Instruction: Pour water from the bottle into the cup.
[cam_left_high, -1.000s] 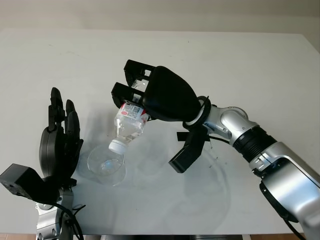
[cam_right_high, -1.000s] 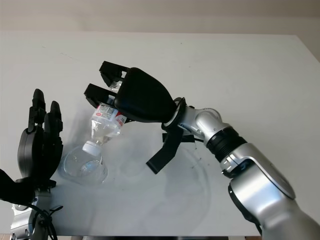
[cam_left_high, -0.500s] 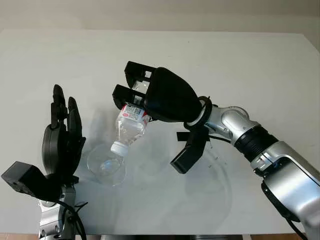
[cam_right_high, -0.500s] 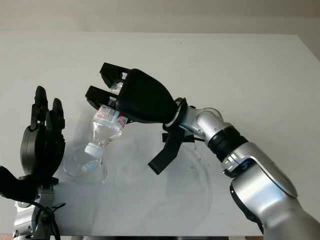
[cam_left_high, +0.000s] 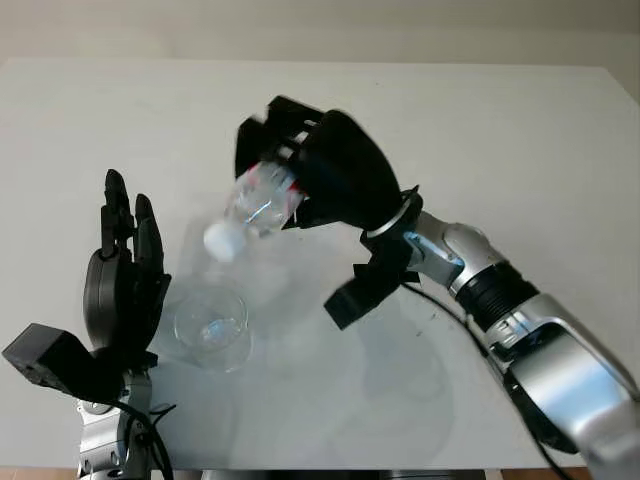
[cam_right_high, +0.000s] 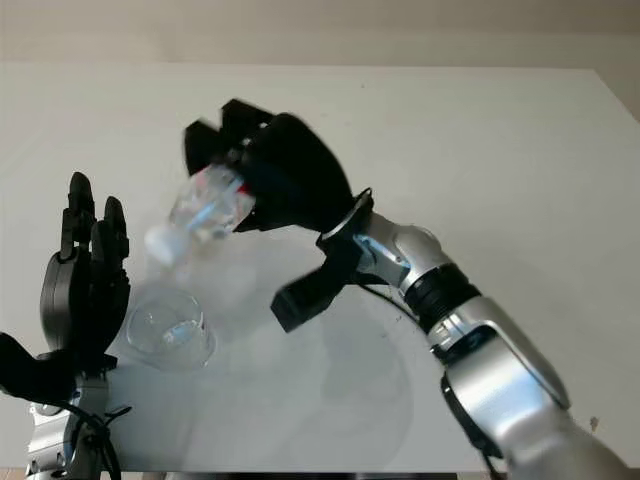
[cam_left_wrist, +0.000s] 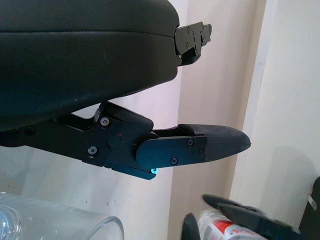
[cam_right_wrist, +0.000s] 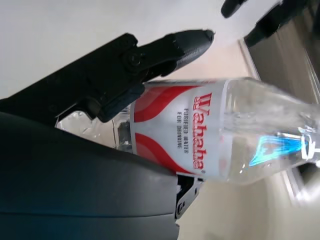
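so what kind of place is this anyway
Probably a robot test bench, not a kitchen: a bare white table against a plain wall, with just a clear cup and a water bottle gripped in the right hand; the left hand is open beside the cup.

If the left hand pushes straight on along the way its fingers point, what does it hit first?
Probably nothing: the left hand, open beside the cup, points toward bare table. The bottle in the right hand seems off that line, though depth is unclear.
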